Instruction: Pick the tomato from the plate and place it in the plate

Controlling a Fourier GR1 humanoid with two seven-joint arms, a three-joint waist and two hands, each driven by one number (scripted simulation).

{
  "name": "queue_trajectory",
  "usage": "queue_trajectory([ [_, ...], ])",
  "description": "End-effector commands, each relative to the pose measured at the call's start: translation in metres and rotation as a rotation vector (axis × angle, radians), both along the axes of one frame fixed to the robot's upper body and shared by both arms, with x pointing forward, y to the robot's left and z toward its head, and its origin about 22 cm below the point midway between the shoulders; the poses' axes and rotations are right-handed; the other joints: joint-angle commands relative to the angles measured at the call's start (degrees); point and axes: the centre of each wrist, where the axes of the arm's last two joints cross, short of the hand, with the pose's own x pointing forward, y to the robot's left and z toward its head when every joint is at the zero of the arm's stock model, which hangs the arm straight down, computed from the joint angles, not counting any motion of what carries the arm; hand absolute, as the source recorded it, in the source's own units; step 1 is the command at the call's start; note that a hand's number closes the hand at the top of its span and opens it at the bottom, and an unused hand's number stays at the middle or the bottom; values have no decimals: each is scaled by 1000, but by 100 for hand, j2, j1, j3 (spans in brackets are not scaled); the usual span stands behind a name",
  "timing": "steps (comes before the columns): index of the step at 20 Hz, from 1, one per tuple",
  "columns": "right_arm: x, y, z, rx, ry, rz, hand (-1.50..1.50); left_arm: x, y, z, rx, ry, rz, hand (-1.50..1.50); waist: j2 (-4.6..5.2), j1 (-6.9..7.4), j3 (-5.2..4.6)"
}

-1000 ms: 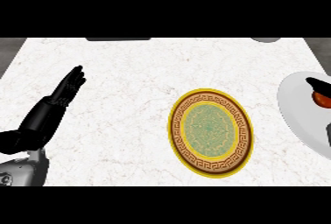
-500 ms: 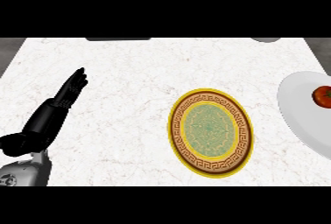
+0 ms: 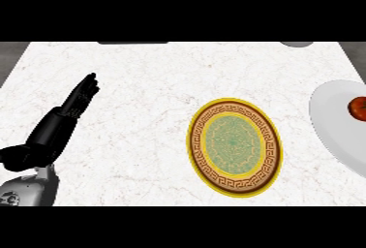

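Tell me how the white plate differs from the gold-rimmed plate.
The white plate is plain; the gold-rimmed plate has a patterned brown band and a green centre. The white plate holds the tomato; the gold-rimmed plate holds nothing. The white plate is cut off at the right edge; the gold-rimmed plate shows whole. Both lie on the counter.

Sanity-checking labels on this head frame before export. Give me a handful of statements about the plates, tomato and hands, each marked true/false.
1. The tomato lies on the white plate at the view's right edge. True.
2. The patterned plate with the yellow rim holds the tomato. False: nothing lies on it; the tomato is on the white plate.
3. The left hand is open, fingers straight, at the view's left. True.
4. The right hand is curled round the tomato. False: no right hand shows in this view, and the tomato sits uncovered.
5. The two plates overlap. False: bare marble counter shows between them.
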Motion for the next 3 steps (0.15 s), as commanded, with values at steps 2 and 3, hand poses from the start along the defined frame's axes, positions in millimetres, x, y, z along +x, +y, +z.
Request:
queue_trajectory([
  [2,-6,-7,-8,4,19,53,-150,-1,-13,-1,3,6,-12,0,11,56,2],
  [3,-22,12,2,7,9,52,-150,9,-6,-14,7,-12,-18,0,14,32,-1],
])
